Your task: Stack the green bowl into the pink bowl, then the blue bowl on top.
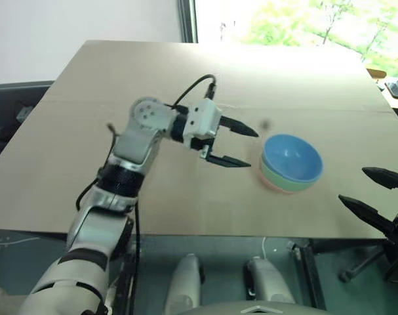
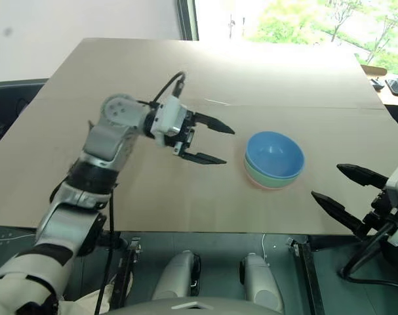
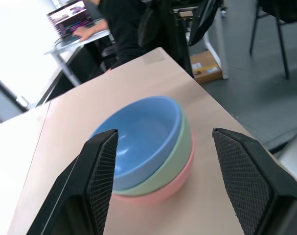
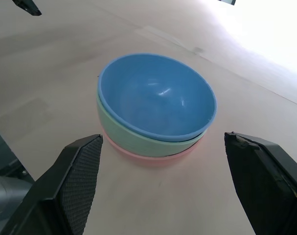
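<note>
The three bowls stand nested on the table near its front right. The blue bowl sits on top, inside the green bowl, which sits in the pink bowl at the bottom. My left gripper hangs open just left of the stack, pointing at it, with nothing between its fingers. My right gripper stands open to the right of the stack, near the table's front edge, also empty. Both wrist views face the stack: blue bowl, green bowl, pink bowl.
The wooden table stretches far back and left of the bowls. Beyond its right side a person sits at a desk with a laptop. Chairs and a cardboard box stand on the floor there.
</note>
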You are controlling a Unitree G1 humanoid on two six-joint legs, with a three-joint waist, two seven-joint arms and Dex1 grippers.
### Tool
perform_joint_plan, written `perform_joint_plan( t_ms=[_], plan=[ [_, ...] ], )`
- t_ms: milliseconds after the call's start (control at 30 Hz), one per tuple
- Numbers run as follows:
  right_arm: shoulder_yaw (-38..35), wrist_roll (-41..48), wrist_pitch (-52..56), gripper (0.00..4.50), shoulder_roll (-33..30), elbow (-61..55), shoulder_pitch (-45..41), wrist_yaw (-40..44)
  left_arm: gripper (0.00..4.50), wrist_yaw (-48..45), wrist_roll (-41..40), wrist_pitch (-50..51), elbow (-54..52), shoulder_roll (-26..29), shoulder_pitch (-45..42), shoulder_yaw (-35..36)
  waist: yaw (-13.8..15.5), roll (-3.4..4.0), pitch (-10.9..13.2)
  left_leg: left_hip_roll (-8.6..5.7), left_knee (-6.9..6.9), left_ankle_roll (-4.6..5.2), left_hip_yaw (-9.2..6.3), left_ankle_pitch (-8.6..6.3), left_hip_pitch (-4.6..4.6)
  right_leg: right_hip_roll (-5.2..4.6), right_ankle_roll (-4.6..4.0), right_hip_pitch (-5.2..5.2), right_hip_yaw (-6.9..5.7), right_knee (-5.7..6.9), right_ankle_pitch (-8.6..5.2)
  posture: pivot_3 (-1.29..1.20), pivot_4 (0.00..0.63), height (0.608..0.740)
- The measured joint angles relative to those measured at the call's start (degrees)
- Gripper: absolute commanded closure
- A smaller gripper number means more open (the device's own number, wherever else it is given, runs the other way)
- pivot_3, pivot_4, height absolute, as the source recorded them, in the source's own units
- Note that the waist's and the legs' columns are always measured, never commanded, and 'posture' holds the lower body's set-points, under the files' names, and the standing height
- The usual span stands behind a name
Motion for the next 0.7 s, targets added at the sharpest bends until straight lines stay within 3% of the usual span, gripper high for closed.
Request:
perform_joint_plan(
  t_ms=[300,467,700],
  plan=[
    [-1.0,-0.5,0.2,0.32,-1.0,1.9,1.6,3.0,1.24,14.9,-0.2,10.3,-10.0,3.0,15.8,8.0,-0.1,0.01,0.0,0.01,-0.02,0.0,0.0,0.0,0.15,0.0,0.0,0.13,-0.01,-0.01,0.0,0.0,0.15,0.74],
    [-1.5,-1.1,0.1,0.32,-1.6,3.8,1.2,4.6,1.24,18.9,-3.6,16.5,-13.8,6.2,23.6,14.0,-0.4,0.02,0.0,0.04,-0.05,0.0,0.01,0.0,0.19,0.0,-0.01,0.13,-0.01,0.0,-0.01,0.0,0.15,0.74],
    [-1.0,-4.1,-2.1,0.32,-2.9,9.8,0.8,8.8,1.24,17.6,-8.5,14.7,-17.7,8.8,38.0,25.2,-0.4,0.04,-0.1,0.04,-0.15,0.0,0.15,-0.01,0.32,-0.03,-0.03,0.18,0.08,-0.07,-0.02,0.0,0.15,0.74]
  ],
)
